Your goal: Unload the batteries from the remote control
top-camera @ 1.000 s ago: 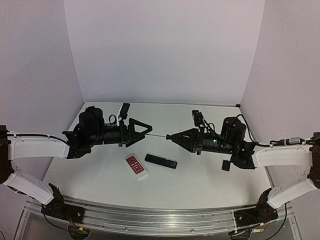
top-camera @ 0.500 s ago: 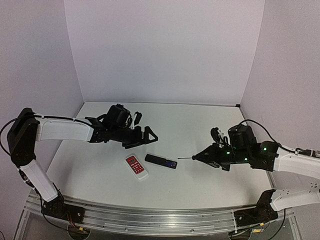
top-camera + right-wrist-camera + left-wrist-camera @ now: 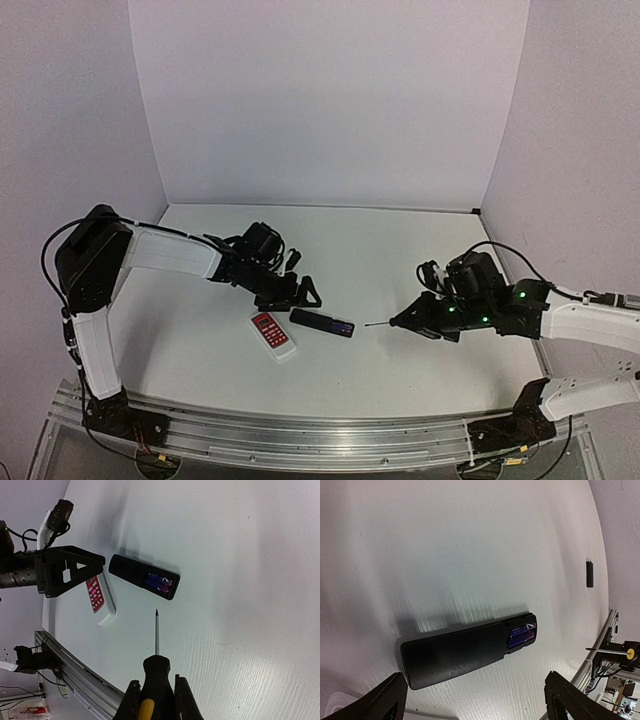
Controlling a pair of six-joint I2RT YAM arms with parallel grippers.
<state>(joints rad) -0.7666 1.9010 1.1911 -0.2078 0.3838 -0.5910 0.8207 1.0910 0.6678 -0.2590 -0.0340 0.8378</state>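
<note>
The batteries (image 3: 521, 635) look like shiny little purple sticks, and one has a bit of pink on it. They lie side by side in the open slot at one end of the black remote (image 3: 455, 652). That remote lies flat on the white table (image 3: 420, 250) with its back side up. In the top view, the slot is at the 3 o'clock end of the remote.

The screwdriver (image 3: 156, 635) is at 3 o'clock from the batteries. It is near them but not touching, and its thin tip points at them. The right gripper (image 3: 157, 700) is squeezed tight on the screwdriver's black and yellow handle.

The left gripper (image 3: 476, 677) is at about 10 o'clock from the batteries. Its fingers are spread wide with nothing in them. A white remote (image 3: 272, 335) with a red face lies at 8 o'clock, just beside the black one.
</note>
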